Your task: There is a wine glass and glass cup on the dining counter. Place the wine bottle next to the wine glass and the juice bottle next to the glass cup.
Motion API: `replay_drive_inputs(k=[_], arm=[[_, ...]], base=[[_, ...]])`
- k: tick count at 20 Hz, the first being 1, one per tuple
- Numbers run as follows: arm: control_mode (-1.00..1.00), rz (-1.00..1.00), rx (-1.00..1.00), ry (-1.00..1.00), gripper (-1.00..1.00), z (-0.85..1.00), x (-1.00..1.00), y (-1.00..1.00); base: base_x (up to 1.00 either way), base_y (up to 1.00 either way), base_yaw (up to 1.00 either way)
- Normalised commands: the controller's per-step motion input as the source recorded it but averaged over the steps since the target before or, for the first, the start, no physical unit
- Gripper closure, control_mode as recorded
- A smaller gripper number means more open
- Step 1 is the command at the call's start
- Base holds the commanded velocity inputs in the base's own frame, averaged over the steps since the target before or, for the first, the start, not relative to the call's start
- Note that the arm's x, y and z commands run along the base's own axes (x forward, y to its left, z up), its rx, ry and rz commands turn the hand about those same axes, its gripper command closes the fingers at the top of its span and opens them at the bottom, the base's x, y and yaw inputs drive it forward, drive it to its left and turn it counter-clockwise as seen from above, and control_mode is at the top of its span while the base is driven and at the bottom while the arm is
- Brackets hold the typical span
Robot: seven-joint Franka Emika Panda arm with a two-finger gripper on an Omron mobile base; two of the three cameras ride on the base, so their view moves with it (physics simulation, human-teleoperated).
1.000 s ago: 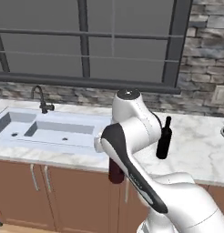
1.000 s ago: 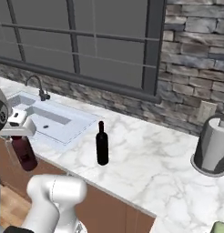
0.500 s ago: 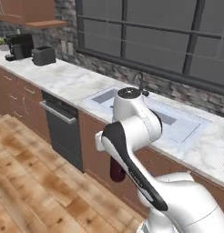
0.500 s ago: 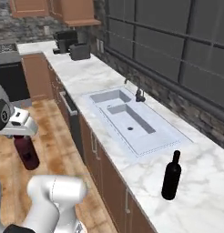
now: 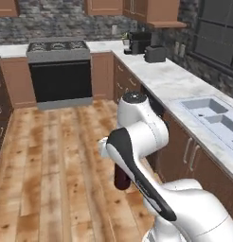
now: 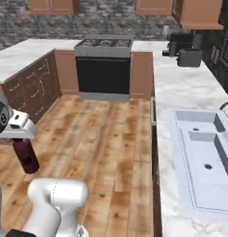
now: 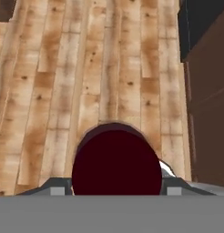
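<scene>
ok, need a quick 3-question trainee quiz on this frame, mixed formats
1. True or false: the end effector holds the juice bottle.
2. What lies below the held bottle? A) wooden floor B) sink C) stove
3. Fill in: on the counter right of the stove, the dark appliances sit in the far ____.

Key: 1 true; 2 A, the wooden floor; 3 corner.

A maroon juice bottle [image 5: 121, 177] hangs under the arm, above the wooden floor [image 5: 52, 156]. Far: a stove [image 5: 59, 71]. Right: a counter [image 5: 182, 87] with a sink [image 5: 215, 118].
</scene>
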Motion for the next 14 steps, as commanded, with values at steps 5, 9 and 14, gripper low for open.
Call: replay_drive_inputs(k=[5,9,14], arm=[[1.00,0.00,0.00,0.00,1.00,0.00,0.00,0.00],[1.00,0.00,0.00,0.00,1.00,0.00,0.00,0.00],[1.00,0.00,0.00,0.00,1.00,0.00,0.00,0.00]], base=[[0.34,0.08,0.73],[0.55,0.14,0.44],[0.78,0.46,0.04]])
